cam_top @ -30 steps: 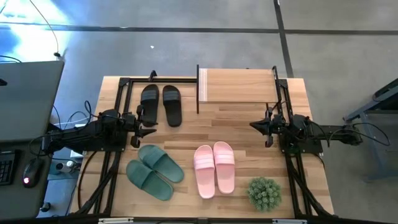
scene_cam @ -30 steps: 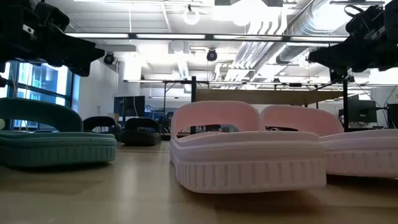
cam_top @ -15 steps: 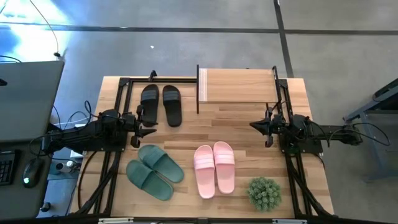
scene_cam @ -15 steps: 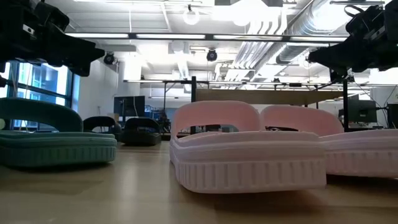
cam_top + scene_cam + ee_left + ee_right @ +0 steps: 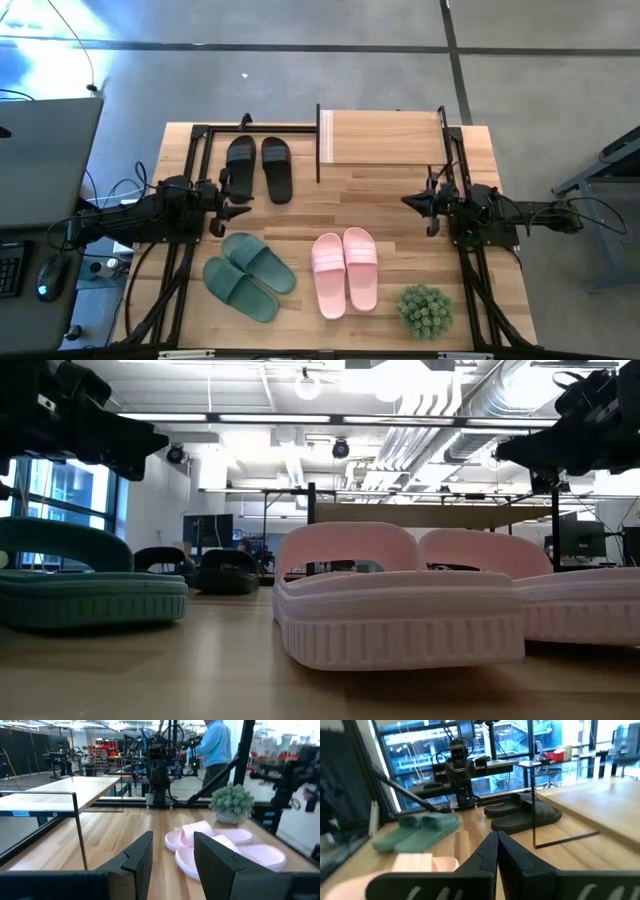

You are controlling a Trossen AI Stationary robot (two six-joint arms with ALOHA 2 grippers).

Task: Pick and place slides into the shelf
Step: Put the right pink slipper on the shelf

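Observation:
Three pairs of slides rest sole-down on the wooden table: black [image 5: 258, 167] at the far left, dark green [image 5: 248, 275] near left, pale pink [image 5: 345, 270] near centre. The shelf [image 5: 382, 138] stands at the far edge, its top board bare. My left gripper [image 5: 235, 203] hovers open above the table between the black and green pairs; its wrist view looks across at the pink slides [image 5: 220, 850]. My right gripper [image 5: 415, 205] hovers shut right of centre, near the shelf's front; its wrist view looks toward the green slides [image 5: 420, 830] and black slides [image 5: 522, 812].
A round green spiky plant [image 5: 425, 310] stands at the near right corner beside the pink pair. Bare wood lies between the two grippers in front of the shelf. A person [image 5: 215, 745] in a blue shirt stands in the room beyond the table.

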